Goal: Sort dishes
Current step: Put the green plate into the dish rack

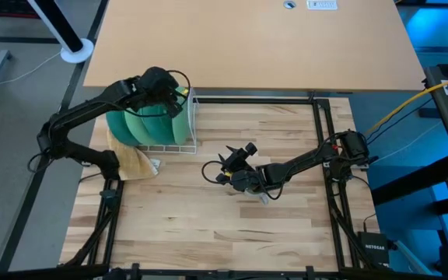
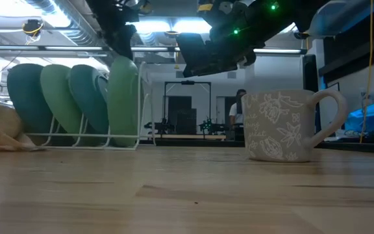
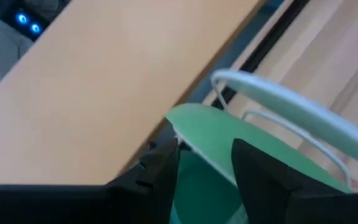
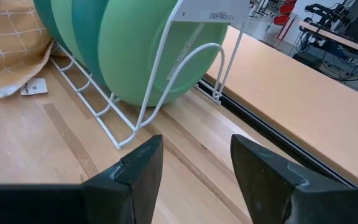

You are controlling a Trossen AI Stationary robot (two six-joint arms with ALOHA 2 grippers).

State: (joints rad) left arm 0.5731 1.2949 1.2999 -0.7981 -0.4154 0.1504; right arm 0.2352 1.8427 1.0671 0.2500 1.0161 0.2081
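The left gripper (image 1: 179, 99) is part open at the rim of the light green plate (image 2: 123, 97) standing upright in the white rack (image 1: 190, 140); the right gripper (image 1: 225, 167) hangs open, nearer the mug (image 2: 284, 125) beneath it.

**Robot body: visible condition**

Two dark, matte-black jointed arms are observed. A black cable loop is seen at the left gripper (image 1: 179, 99). Green indicator lights are noted on the right arm's housing above the right gripper (image 1: 222, 165). Blunt, flat-faced black fingers (image 4: 143, 167) are recorded.
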